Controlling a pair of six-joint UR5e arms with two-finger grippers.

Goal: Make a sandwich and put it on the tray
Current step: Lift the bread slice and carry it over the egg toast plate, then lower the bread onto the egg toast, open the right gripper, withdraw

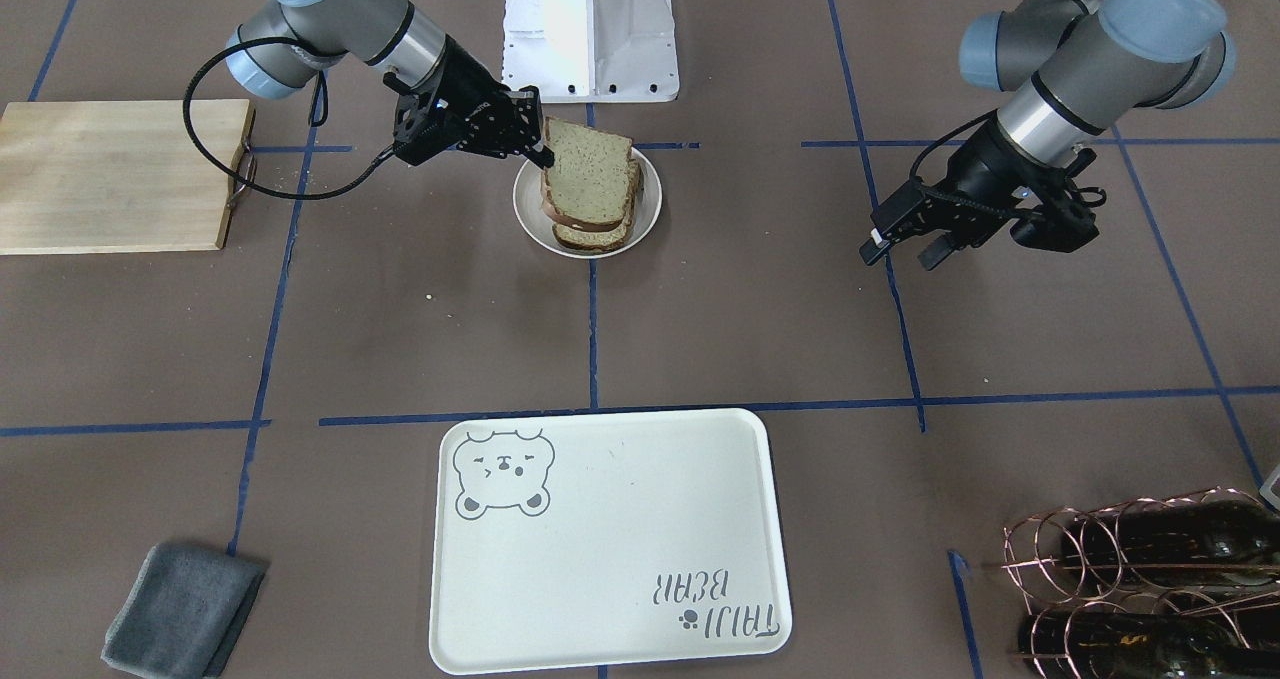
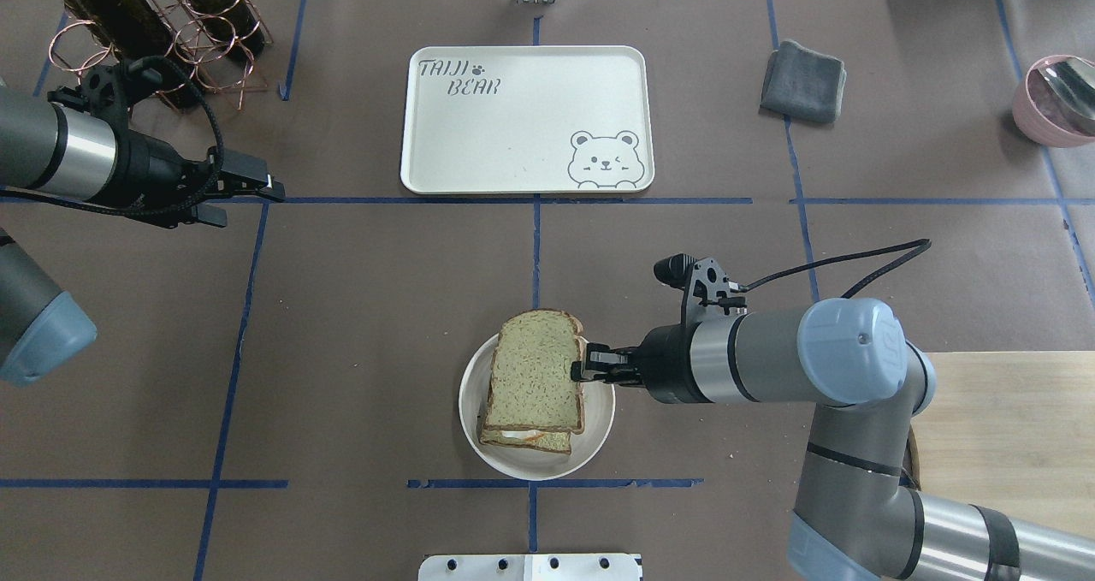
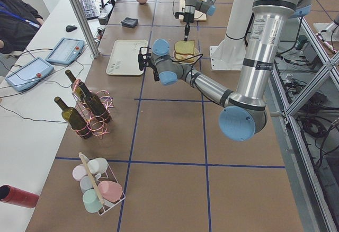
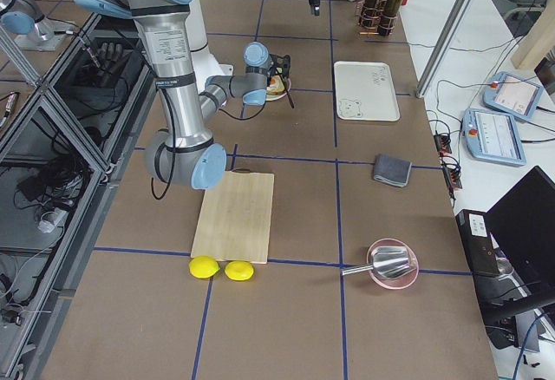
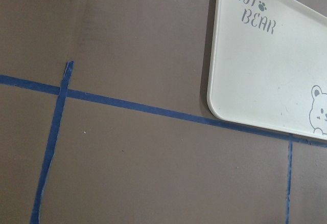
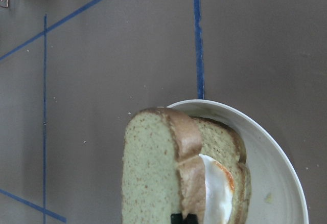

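A small round white dish near the robot's base holds a bread slice with a white fried egg on it. My right gripper is shut on the edge of the top bread slice and holds it tilted over the egg; it also shows in the front view. The cream tray with the bear drawing lies bare at the far side of the table. My left gripper hovers open and empty left of the tray, away from the dish.
A wooden cutting board lies right of the dish, with two lemons beyond it. There is a grey cloth right of the tray, a pink bowl at the far right and a wire rack of wine bottles at the far left.
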